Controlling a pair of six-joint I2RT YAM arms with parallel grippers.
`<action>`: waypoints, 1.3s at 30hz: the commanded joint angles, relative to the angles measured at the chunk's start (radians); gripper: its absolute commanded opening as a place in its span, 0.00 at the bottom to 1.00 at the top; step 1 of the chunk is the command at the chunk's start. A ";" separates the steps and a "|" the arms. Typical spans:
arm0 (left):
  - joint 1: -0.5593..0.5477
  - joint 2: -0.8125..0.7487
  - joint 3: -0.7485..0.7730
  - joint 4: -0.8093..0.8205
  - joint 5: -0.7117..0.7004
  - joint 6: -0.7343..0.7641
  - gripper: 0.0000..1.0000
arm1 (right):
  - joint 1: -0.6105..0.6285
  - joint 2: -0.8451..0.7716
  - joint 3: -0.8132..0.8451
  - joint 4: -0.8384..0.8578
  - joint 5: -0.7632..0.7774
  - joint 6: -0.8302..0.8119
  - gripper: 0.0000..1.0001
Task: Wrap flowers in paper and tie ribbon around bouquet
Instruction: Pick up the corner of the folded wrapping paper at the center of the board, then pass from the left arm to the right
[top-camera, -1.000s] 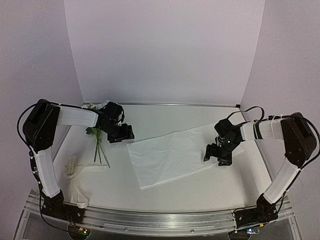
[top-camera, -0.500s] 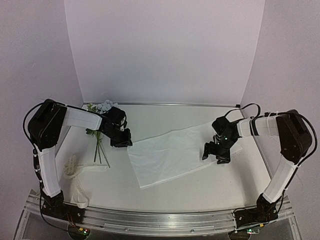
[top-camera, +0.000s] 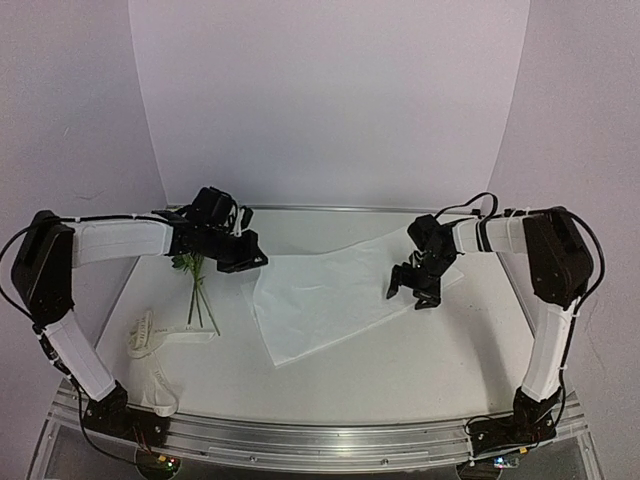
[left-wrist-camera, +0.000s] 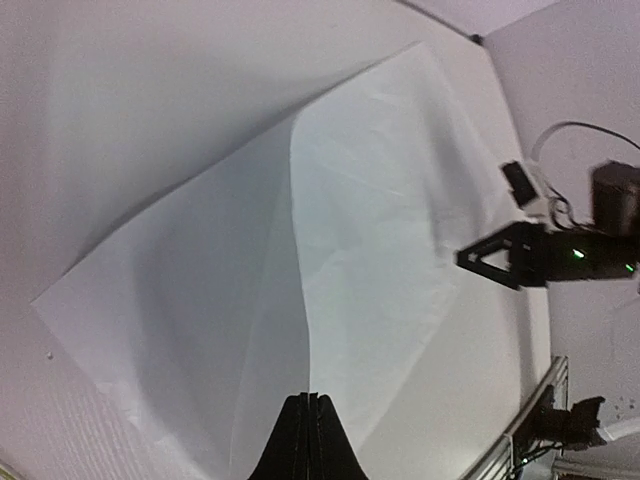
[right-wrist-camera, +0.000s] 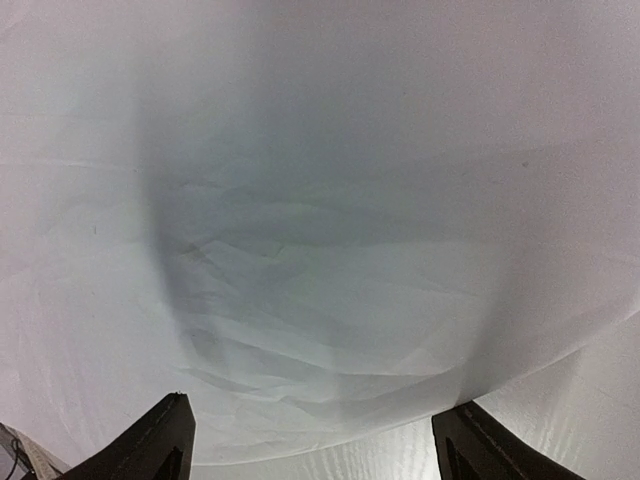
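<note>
The white paper (top-camera: 340, 300) lies spread across the middle of the table, slightly crinkled. My left gripper (top-camera: 254, 264) is at the paper's far left corner and shut on that edge. In the left wrist view the paper (left-wrist-camera: 380, 200) rises in a fold up to the closed left gripper (left-wrist-camera: 310, 398). My right gripper (top-camera: 405, 292) hovers open over the sheet's right part. Its fingers (right-wrist-camera: 170, 440) straddle the rumpled paper (right-wrist-camera: 320, 200) without holding it. The flowers (top-camera: 195, 290) lie at the left, their blooms mostly hidden behind my left arm. The ribbon (top-camera: 148, 335) lies coiled near the front left. The bouquet is partly in view.
A metal rail (top-camera: 300, 440) runs along the near edge, where both arm bases are bolted. Pale walls close the table (top-camera: 420, 370) at the back and both sides. The right gripper (left-wrist-camera: 520, 255) shows in the left wrist view beyond the sheet.
My left gripper has closed on the paper's left corner and pulled back a little, lifting that edge. My right gripper has slid left and farther back over the sheet, still open.
</note>
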 joint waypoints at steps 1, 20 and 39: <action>-0.094 -0.157 -0.003 0.102 0.076 0.067 0.00 | 0.027 0.123 0.162 0.018 -0.054 0.060 0.85; -0.341 0.015 0.017 0.228 0.294 0.161 0.00 | 0.055 0.017 0.261 0.068 -0.070 0.292 0.90; -0.344 -0.052 -0.020 0.212 0.272 0.218 0.00 | 0.197 -0.047 0.329 0.074 -0.405 0.320 0.89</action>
